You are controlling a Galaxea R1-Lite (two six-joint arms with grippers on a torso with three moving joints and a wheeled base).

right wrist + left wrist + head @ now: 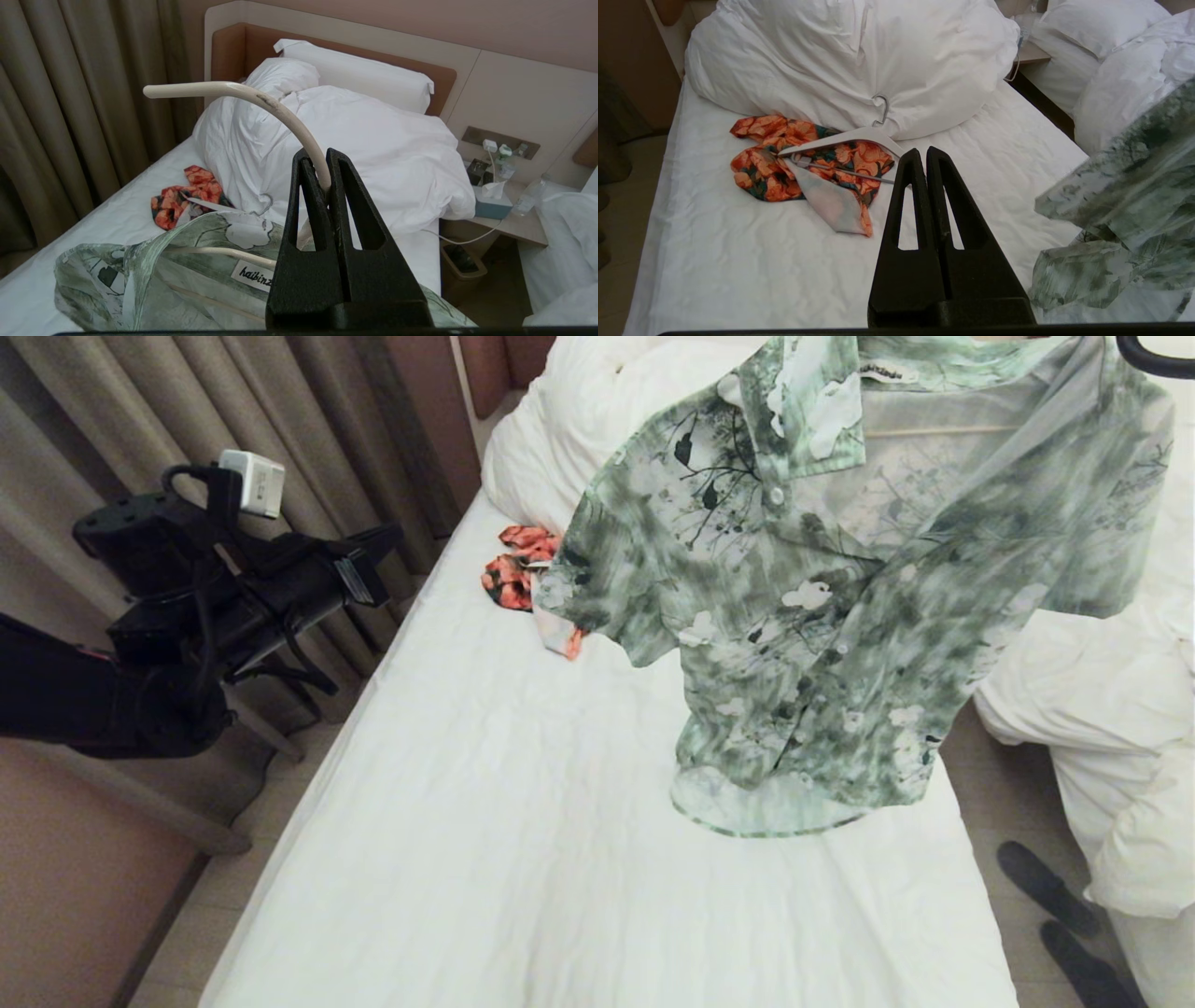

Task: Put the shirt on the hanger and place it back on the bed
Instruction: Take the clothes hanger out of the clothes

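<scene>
The green-and-white flowered shirt (840, 616) hangs in the air over the right side of the bed (523, 840), open at the collar, its hem clear of the sheet. It rides on the cream hanger, whose bar (943, 429) shows faintly through the cloth. In the right wrist view my right gripper (322, 156) is shut on the stem of the hanger's curved hook (243, 91), above the shirt's collar (163, 261). My left gripper (920, 151) is shut and empty, held off the bed's left side (387, 537), apart from the shirt (1125, 210).
An orange-and-black floral garment (784, 158) and a thicker white hanger (850, 137) lie near the bunched duvet (579, 420). A second bed with rumpled bedding (1120, 709) stands to the right. Dark slippers (1046, 887) lie in the gap between the beds. Curtains (187, 401) hang on the left.
</scene>
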